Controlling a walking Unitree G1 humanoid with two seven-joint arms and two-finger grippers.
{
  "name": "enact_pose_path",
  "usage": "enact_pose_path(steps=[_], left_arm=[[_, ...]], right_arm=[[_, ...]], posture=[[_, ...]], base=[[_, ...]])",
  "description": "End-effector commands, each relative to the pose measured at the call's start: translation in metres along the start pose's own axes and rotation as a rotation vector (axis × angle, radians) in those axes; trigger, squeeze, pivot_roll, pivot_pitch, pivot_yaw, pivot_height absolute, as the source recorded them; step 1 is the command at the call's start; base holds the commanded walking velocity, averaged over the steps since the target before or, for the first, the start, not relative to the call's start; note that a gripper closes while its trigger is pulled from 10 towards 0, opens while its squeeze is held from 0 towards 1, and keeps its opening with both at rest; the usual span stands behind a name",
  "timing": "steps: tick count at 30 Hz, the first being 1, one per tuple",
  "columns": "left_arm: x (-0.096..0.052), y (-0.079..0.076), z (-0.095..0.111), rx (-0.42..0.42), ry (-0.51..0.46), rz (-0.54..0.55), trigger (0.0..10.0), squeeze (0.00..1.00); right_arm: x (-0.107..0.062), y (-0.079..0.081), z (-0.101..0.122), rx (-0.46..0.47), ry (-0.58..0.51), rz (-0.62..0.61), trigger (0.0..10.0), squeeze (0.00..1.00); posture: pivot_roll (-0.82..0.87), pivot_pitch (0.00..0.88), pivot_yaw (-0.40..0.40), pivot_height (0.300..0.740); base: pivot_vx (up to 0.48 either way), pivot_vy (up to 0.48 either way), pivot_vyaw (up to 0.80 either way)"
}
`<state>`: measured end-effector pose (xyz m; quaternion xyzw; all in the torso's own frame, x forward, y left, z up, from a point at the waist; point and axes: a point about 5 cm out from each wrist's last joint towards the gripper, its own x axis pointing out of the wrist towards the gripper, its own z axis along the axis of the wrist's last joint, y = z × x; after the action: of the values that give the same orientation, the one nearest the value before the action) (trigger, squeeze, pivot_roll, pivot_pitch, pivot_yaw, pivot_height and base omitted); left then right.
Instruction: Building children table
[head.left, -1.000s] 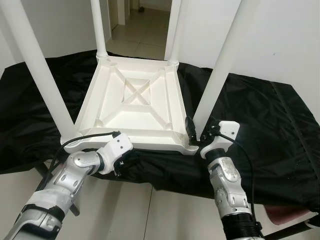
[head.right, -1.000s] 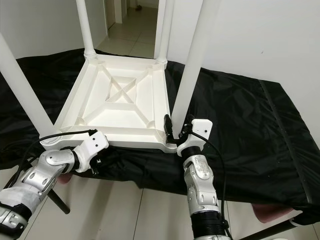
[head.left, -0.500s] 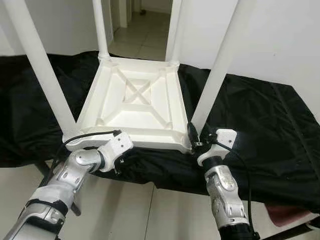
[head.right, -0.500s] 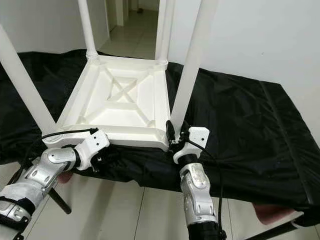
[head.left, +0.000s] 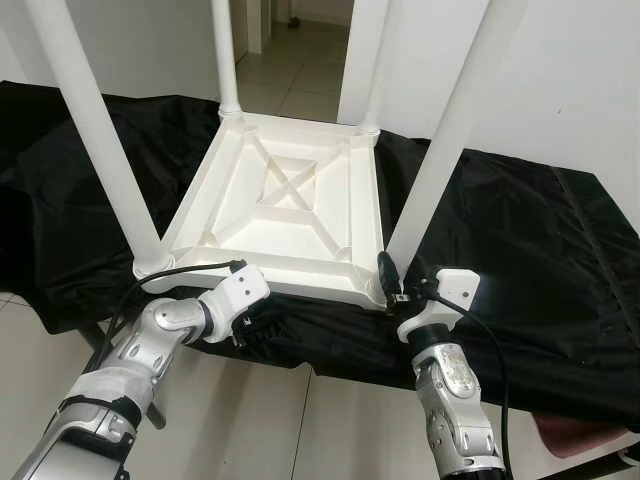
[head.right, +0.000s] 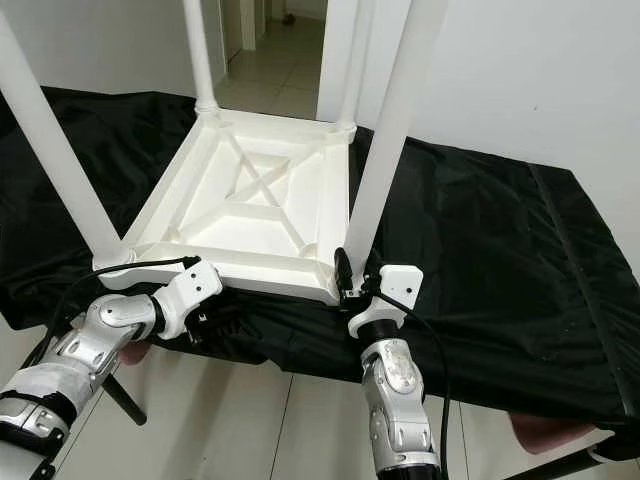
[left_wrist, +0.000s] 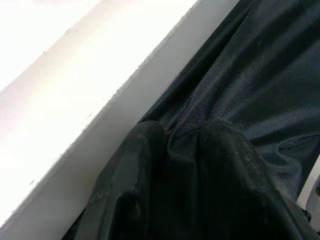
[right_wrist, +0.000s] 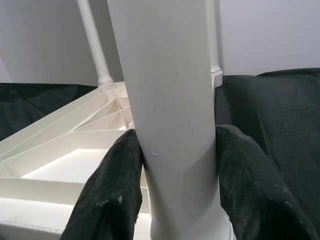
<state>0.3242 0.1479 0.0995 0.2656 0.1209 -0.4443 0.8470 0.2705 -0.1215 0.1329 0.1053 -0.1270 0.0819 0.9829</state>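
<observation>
Left eye view: left gripper (head.left: 243, 330) lay under the near edge of the table (head.left: 285, 215), fingers (left_wrist: 135, 165) narrowly parted on the black cloth (head.left: 520, 260). Table stood upside down on the cloth-covered worktop, four legs up. Right gripper (head.left: 392, 288) was clamped around the base of the near right leg (head.left: 440, 150) at the table's corner.

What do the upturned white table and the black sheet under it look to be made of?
The table looks like moulded plastic: smooth, slightly glossy, with cast ribs crossing its underside, and matching round legs. The black sheet looks like woven synthetic fabric: a fine weave, a faint sheen and soft creases.
</observation>
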Motion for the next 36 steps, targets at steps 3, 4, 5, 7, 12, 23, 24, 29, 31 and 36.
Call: enact_pose_path(steps=[3, 4, 5, 7, 12, 23, 24, 29, 31, 36], left_arm=[[-0.015, 0.016, -0.022, -0.046, 0.11, 0.224, 10.0, 0.0], [-0.015, 0.014, -0.022, -0.047, 0.108, 0.217, 10.0, 0.0], [-0.015, 0.014, -0.022, -0.047, 0.108, 0.217, 10.0, 0.0], [-0.016, 0.009, -0.021, -0.06, 0.088, 0.174, 10.0, 0.0], [-0.017, -0.011, -0.009, -0.192, -0.061, 0.027, 10.0, 1.0], [-0.035, -0.04, 0.035, -0.205, -0.293, -0.083, 10.0, 0.78], [-0.038, -0.045, 0.049, -0.203, -0.36, -0.079, 10.0, 0.0], [-0.044, -0.055, 0.083, -0.23, -0.526, -0.019, 10.0, 0.0], [-0.044, -0.059, 0.096, -0.263, -0.579, 0.0, 10.0, 0.0], [-0.035, -0.066, 0.123, -0.269, -0.617, 0.102, 10.0, 0.0]], right_arm=[[-0.001, 0.007, -0.005, 0.002, 0.027, 0.016, 10.0, 0.0], [0.0, 0.005, -0.005, -0.007, 0.027, 0.008, 10.0, 0.0], [0.0, 0.005, -0.005, -0.007, 0.027, 0.008, 10.0, 0.0], [0.002, 0.001, -0.004, -0.011, 0.026, 0.001, 10.0, 0.0], [0.01, -0.013, 0.003, 0.006, 0.004, -0.01, 10.0, 1.0], [0.015, -0.007, 0.009, -0.013, 0.008, 0.038, 10.0, 0.0], [0.015, -0.005, 0.011, -0.019, 0.006, 0.046, 10.0, 0.0], [0.017, 0.0, 0.021, -0.056, -0.029, 0.054, 10.0, 0.0], [0.019, 0.003, 0.029, -0.071, -0.055, 0.055, 10.0, 0.0], [0.026, 0.011, 0.048, -0.115, -0.103, 0.051, 10.0, 0.0]], posture=[[-0.02, 0.015, -0.07, 0.74], [-0.02, 0.015, -0.07, 0.74], [-0.02, 0.015, -0.07, 0.74], [-0.02, 0.015, -0.07, 0.74], [-0.02, 0.022, -0.072, 0.74], [-0.01, 0.027, -0.088, 0.74], [0.0, 0.027, -0.096, 0.74], [0.01, 0.027, -0.106, 0.74], [0.01, 0.025, -0.109, 0.74], [0.02, 0.024, -0.116, 0.74]], base=[[0.0, 0.0, 0.0], [0.0, 0.0, 0.0], [0.0, 0.0, 0.0], [0.0, 0.0, 0.0], [0.0, 0.0, 0.0], [0.0, 0.0, 0.0], [0.0, 0.0, 0.0], [0.0, 0.0, 0.0], [0.0, 0.0, 0.0], [0.0, 0.0, 0.0]])
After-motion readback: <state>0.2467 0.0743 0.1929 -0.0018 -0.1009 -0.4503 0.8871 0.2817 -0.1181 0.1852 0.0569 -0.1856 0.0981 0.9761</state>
